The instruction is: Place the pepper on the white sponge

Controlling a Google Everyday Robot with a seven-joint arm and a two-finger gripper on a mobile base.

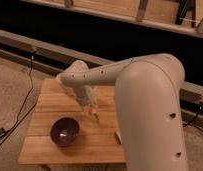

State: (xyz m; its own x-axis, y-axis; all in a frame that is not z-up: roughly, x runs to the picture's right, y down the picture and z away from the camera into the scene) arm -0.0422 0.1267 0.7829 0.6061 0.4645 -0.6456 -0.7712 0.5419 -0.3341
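Observation:
My gripper (90, 104) hangs over the middle of the wooden table (50, 95), at the end of the pale arm that reaches in from the right. It is shut on the pepper (93, 110), a small orange-red piece that shows at the fingertips, well above the table top. Only the left edge of the white sponge shows; the arm covers the right side of the table.
A purple bowl (65, 131) stands on the table's front left, just left of and below the gripper. A pale sliver of the white sponge shows near the front edge by the arm. Dark cables (25, 102) run along the floor at the left.

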